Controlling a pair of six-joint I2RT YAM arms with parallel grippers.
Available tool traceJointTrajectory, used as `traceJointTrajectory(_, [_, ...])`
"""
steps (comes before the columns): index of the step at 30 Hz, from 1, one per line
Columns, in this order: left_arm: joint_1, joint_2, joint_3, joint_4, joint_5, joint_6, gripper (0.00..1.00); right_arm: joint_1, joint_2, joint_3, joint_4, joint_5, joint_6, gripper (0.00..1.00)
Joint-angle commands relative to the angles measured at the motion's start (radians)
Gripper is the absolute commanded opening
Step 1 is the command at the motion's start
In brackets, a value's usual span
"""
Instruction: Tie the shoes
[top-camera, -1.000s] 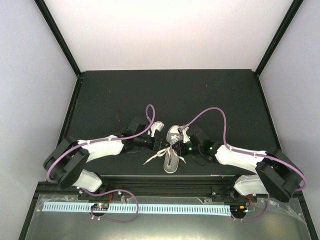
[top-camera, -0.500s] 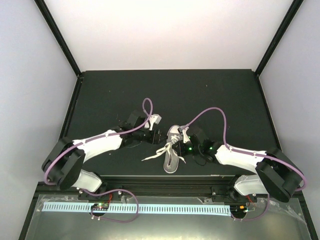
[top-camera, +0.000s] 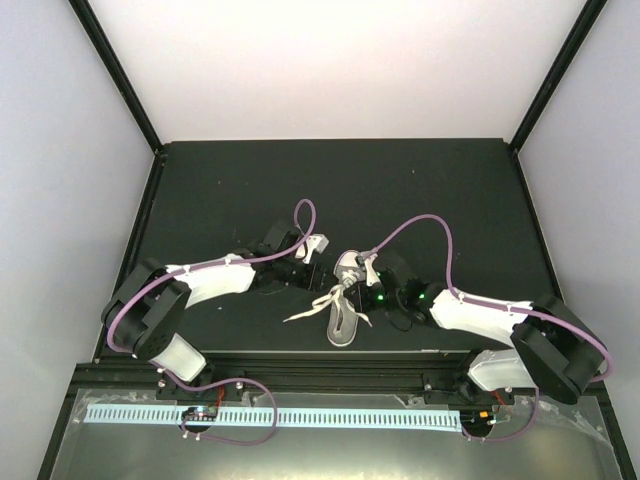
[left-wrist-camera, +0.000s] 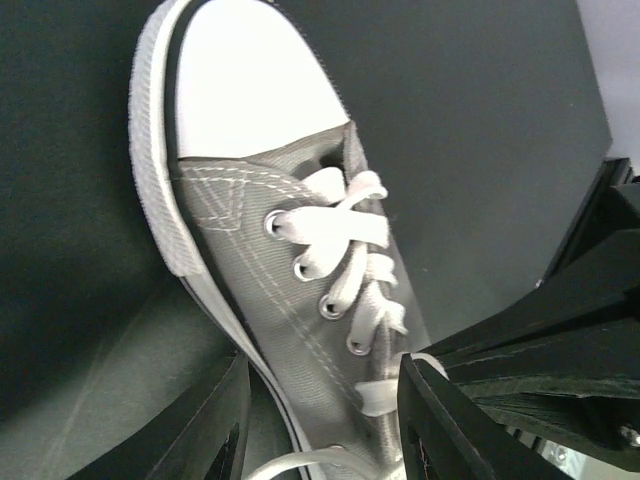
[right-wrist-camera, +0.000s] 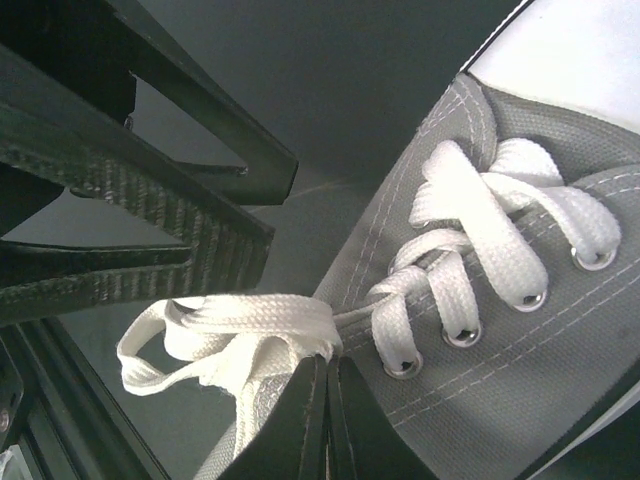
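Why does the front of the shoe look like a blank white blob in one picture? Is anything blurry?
Left wrist view: the toe cap is overexposed, texture lost. Right wrist view: the laces are crisp, weave visible. Top view: evenly lit, sneaker small but sharp.

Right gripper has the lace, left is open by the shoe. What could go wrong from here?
The right gripper pinches the laces only at its very tip; a pull could slip them free. Nothing pins the sneaker, so pulling may drag it instead of tightening. The left gripper stands open at the sneaker's side and could close on canvas rather than lace.
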Motion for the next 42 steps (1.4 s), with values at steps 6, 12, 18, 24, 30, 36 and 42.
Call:
traceJointTrajectory(6, [0.005,0.008,-0.016,0.097,0.112,-0.012,0.41,0.005,0.018,0.039,0.006,0.018,-0.004,0.02])
traceJointTrajectory(12, [0.006,0.023,-0.021,0.106,0.111,-0.021,0.38,0.004,0.027,0.051,0.006,0.015,-0.005,0.02])
traceJointTrajectory(18, [0.01,-0.024,-0.035,0.096,0.015,-0.038,0.38,0.004,0.025,0.048,0.002,0.018,-0.006,0.02])
traceJointTrajectory(24, [0.042,-0.067,-0.071,0.103,-0.068,-0.073,0.42,0.005,0.018,0.036,0.001,0.021,-0.005,0.02])
traceJointTrajectory(30, [0.051,0.006,-0.029,0.026,-0.055,-0.03,0.42,0.004,0.017,0.032,0.006,0.018,-0.003,0.02])
traceJointTrajectory(36, [0.052,0.07,-0.019,0.059,0.037,-0.013,0.42,0.005,0.02,0.034,0.006,0.018,-0.003,0.02])
traceJointTrajectory(42, [0.051,0.051,-0.053,0.169,0.14,-0.033,0.42,0.005,0.03,0.041,0.0,0.016,-0.006,0.02])
